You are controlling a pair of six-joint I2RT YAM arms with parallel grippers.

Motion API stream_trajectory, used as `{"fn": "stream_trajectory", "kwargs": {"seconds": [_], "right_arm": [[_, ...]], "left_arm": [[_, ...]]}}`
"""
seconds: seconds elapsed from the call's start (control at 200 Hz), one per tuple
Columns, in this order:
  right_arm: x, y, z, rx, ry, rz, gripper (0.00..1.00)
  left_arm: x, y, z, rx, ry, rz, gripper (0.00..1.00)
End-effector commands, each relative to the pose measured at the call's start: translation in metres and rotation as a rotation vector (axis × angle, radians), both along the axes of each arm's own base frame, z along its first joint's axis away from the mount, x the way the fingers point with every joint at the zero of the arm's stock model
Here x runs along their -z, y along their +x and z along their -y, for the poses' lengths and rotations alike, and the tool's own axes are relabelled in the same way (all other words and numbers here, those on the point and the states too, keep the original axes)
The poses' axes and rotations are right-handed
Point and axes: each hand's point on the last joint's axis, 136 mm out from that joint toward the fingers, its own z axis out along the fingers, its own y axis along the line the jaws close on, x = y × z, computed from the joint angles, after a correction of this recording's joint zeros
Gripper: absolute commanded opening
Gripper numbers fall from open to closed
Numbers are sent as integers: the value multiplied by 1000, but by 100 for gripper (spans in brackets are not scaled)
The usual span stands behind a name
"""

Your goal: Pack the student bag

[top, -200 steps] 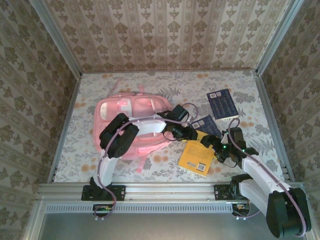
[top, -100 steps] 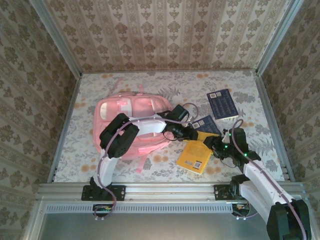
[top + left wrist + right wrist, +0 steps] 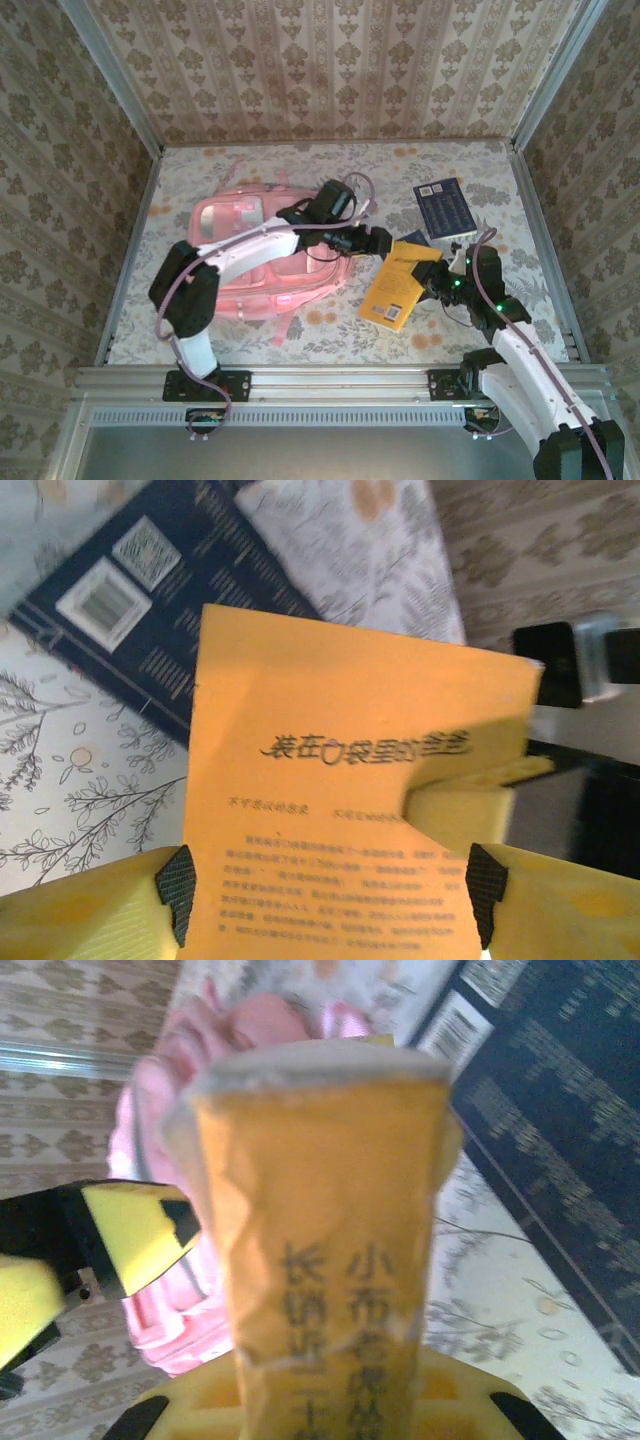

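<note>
Right claw [image 3: 436, 284] pinches a thin orange paperback book [image 3: 398, 285] tilted above the floral tabletop [image 3: 330, 335]; left claw [image 3: 378, 240], spread, faces its top edge. Large pink fabric backpack [image 3: 285, 288] lies flat leftward.

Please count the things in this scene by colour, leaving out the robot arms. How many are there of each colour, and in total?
Pink backpack: 1
Yellow book: 1
Dark blue books: 2, the far one and the near one, partly hidden by the yellow book
Total: 4
</note>
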Motion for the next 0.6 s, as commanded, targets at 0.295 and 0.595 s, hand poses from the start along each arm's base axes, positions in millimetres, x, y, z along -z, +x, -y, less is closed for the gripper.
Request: {"fn": "stream_trajectory", "kwargs": {"seconds": [0.295, 0.595], "right_arm": [[-167, 7, -36, -211, 236, 421, 0], [-201, 14, -37, -206, 314, 490, 0]], "left_arm": [[-37, -6, -31, 7, -144, -60, 83], [-102, -11, -25, 67, -403, -80, 84]]}}
